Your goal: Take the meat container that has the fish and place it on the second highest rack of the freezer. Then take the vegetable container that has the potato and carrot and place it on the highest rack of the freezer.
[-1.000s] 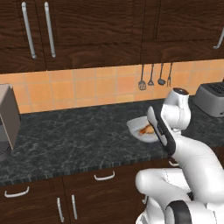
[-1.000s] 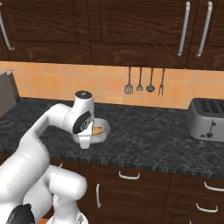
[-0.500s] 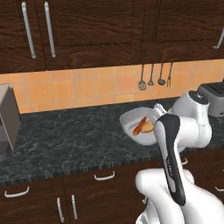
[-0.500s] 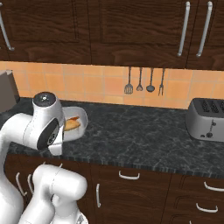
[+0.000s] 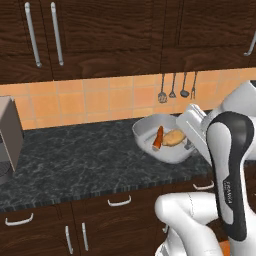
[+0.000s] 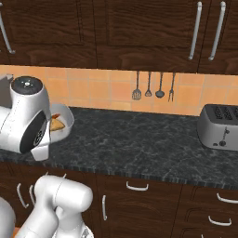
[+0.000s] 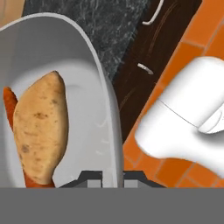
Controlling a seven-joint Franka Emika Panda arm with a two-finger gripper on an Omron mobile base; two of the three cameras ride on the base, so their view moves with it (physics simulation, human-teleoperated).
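Observation:
The vegetable container (image 5: 150,131) is a shallow white tray held tilted above the counter. In it lie the tan potato (image 5: 174,137) and the orange carrot (image 5: 158,137). My gripper (image 5: 190,144) is shut on the tray's right rim. The hand view looks along that rim (image 7: 109,131), pinched between the two dark tips of my gripper (image 7: 113,177). There the potato (image 7: 39,131) lies over the carrot (image 7: 8,100). From the right base the container (image 6: 65,122) peeks out behind my arm. The meat container, the fish and the freezer are out of view.
Dark stone counter (image 5: 80,160) runs below an orange tiled wall with hanging utensils (image 5: 177,87). A grey appliance (image 5: 7,135) stands at the counter's left end, a toaster (image 6: 221,126) at the right. Dark cabinets hang above; drawers and an orange floor (image 7: 192,61) lie below.
The arm has swung round with the container still in the gripper. The container has risen off the counter and drifted left in the right base view.

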